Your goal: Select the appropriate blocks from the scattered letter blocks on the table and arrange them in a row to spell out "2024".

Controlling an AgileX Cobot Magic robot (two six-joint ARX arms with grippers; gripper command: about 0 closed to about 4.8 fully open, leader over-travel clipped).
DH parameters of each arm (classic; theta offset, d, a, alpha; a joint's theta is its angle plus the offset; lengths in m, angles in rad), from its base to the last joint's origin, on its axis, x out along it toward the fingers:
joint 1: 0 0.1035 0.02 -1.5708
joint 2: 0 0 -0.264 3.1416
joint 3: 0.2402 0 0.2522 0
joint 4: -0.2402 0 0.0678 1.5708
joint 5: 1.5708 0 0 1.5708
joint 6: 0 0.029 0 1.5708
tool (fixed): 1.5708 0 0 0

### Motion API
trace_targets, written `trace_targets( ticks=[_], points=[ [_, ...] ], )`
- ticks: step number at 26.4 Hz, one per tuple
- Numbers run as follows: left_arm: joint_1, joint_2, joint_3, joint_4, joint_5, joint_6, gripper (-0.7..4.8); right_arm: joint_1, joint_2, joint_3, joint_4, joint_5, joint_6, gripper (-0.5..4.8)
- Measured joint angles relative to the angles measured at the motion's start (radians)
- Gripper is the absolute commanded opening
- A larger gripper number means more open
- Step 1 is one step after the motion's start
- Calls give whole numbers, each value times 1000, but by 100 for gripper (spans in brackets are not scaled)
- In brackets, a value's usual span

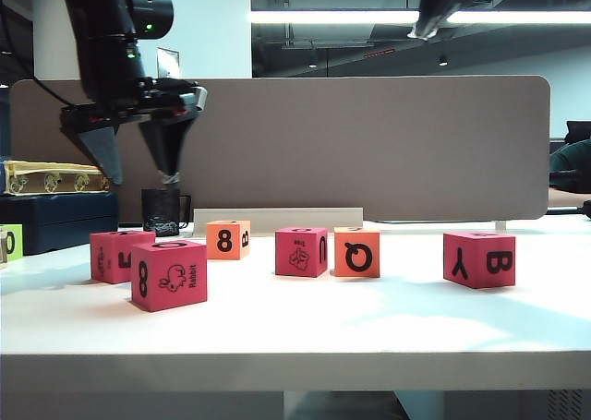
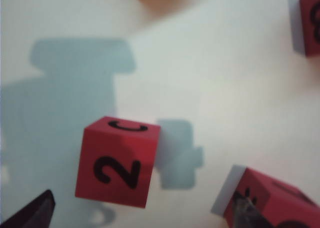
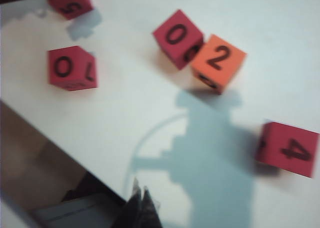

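From my station I see several cubes on the white table [image 1: 388,328], among them a pink 5 block [image 1: 113,256] far left, a pink U block [image 1: 301,251] touching the orange Q block [image 1: 356,252], and a pink Y-B block [image 1: 478,258] apart at right.

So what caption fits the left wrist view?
Open left gripper hovers over a pink block showing 2 on the white table.

Backdrop: grey-brown rounded partition panel [image 1: 369,148] behind the white table [image 1: 295,342]. Ceiling: dark, with lit strip lights [image 1: 332,18]. Left side: dark cabinet [image 1: 55,219] bearing what may be a yellowish patterned box [image 1: 46,177].
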Motion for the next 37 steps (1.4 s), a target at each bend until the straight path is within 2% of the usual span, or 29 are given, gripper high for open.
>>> trace_targets(
  ticks=[4,9,15,22,23,26,28,30,33,37],
  points=[
    [14,0,0,-24,8,64,479,2,0,0,1,-105,0,-2],
    [18,0,0,-21,9,153,479,56,0,0,0,-128,0,-2],
    [43,54,0,-19,10,169,479,145,0,0,-1,-131,0,-2],
    [72,142,0,-18,9,172,479,195,0,0,-1,-96,0,-2],
    [74,163,0,-16,9,173,454,196,0,0,-1,-84,0,-2],
    [74,185,0,-3,10,175,318,196,0,0,-1,-79,0,-2],
    [74,198,0,5,9,175,275,196,0,0,-1,-79,0,-2],
    [74,201,0,9,9,174,261,196,0,0,-1,-79,0,-2],
    [74,203,0,19,8,175,208,196,0,0,-1,-78,0,-2],
    [74,203,0,27,9,175,205,196,0,0,0,-77,0,-2]
  ],
)
